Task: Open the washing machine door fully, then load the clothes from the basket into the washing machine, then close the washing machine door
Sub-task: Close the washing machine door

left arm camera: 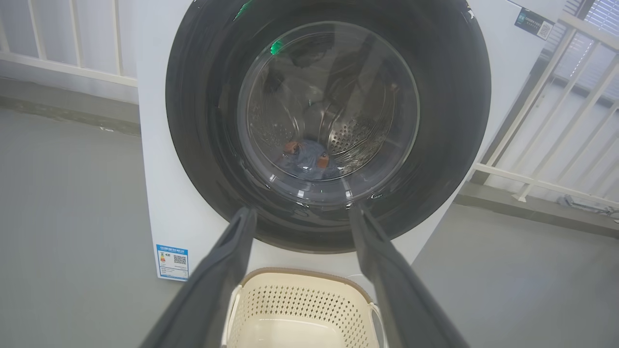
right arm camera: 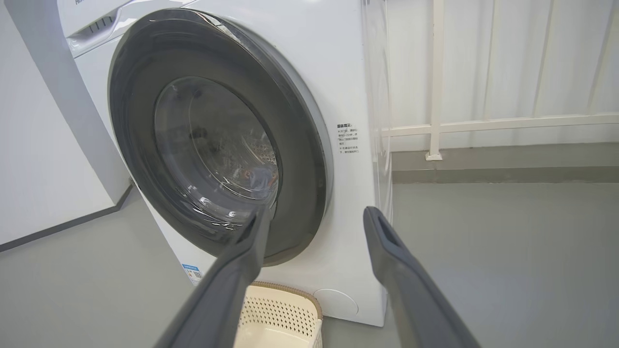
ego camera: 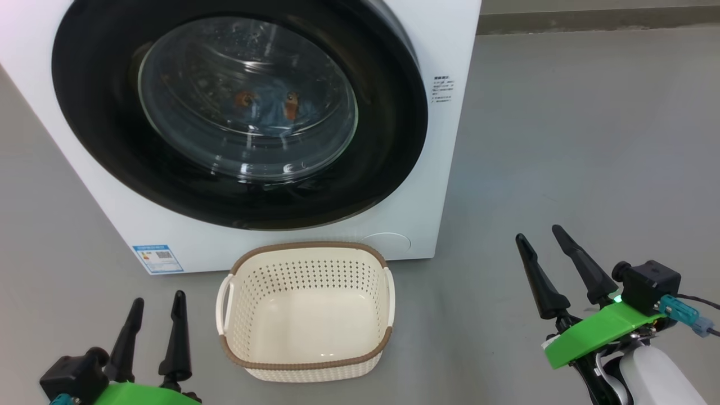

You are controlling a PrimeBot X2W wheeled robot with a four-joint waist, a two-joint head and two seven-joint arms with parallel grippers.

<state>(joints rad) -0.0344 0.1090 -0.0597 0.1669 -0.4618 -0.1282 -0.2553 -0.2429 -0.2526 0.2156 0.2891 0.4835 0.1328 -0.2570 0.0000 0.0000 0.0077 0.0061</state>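
The washing machine door lies shut against the front of the washing machine, and its glass bars the way to the drum and the clothes behind it. The basket stands on the floor just near of the machine, between the left hand and the right hand, its mouth open from above. Bare floor runs wide to the right and also lies open on the left. A white railing bounds the far right.

door: shut, 12 o'clock
clothes: behind door, ctr
basket: 6 o'clock, under door
L gripper: jaws wide, flanking basket
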